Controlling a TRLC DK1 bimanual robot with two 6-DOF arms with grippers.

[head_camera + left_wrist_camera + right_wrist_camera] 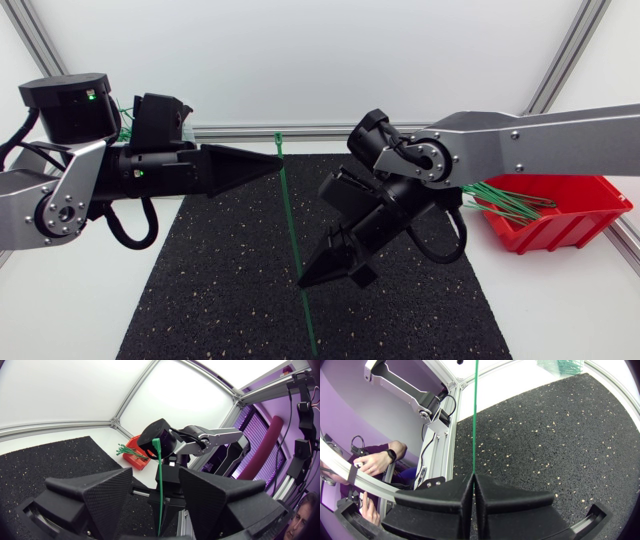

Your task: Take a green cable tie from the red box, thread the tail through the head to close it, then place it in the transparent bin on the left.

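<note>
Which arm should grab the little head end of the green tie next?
Left, I think. The left gripper is open, with the green cable tie running between its fingers near the head end. The right gripper is shut on the tie farther down.

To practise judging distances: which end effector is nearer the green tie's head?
Left. The left end effector sits beside the head; the right end effector grips the tie far along its tail.

We see a white table [560,320] with a black speckled mat [220,280] on its middle. Aluminium rails [260,130] border it; white panels [300,60] stand behind, brightly and evenly lit.
</note>
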